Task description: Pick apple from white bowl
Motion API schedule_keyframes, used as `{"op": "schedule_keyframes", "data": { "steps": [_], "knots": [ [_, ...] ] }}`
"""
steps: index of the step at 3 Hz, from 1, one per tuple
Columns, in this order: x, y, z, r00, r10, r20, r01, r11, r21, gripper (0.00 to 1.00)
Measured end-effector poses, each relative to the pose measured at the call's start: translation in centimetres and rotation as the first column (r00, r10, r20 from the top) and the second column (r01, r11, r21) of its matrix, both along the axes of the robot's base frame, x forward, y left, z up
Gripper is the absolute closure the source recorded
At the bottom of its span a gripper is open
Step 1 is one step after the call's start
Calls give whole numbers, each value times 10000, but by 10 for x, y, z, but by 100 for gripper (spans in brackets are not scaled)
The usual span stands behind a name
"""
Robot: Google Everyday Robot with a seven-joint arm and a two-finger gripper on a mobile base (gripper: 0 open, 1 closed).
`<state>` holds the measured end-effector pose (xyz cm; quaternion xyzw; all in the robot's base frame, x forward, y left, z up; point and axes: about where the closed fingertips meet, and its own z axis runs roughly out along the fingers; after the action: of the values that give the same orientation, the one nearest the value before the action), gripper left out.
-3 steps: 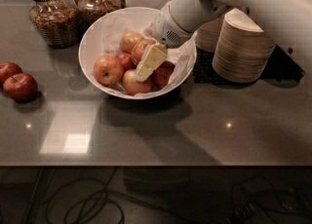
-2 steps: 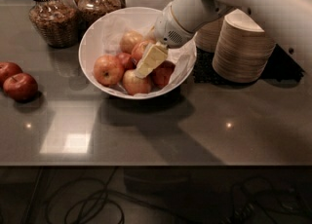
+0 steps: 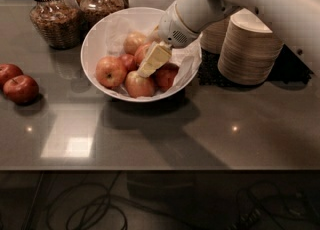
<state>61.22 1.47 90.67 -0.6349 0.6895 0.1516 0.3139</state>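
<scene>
On a grey counter [image 3: 150, 139], with cables tangled on the floor beneath, the robot's gripper [image 3: 151, 65] hangs low inside the white bowl [image 3: 92, 49]. It has hardly shifted in the past second, which suggests a grasp being settled rather than a lift begun. Whether it has clenched cannot be told. The apple [image 3: 139, 85] lies near the bowl's middle, between the fingers, among about five others on crinkled paper [image 3: 186, 63]. Far left, two glass jars [image 3: 52, 21] hold brown dry food.
</scene>
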Motion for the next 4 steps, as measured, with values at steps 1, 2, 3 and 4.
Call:
{"op": "schedule_keyframes", "data": {
  "steps": [1, 2, 3, 4],
  "knots": [
    [0, 0, 7, 10000, 1, -1, -1, 10000, 0, 100],
    [0, 0, 7, 10000, 5, 2, -5, 10000, 3, 100],
    [-8, 1, 20, 9995, 238, 184, -242, 9995, 206, 100],
    [-20, 2, 64, 9932, 656, 964, -706, 9963, 498, 100]
  ]
}}
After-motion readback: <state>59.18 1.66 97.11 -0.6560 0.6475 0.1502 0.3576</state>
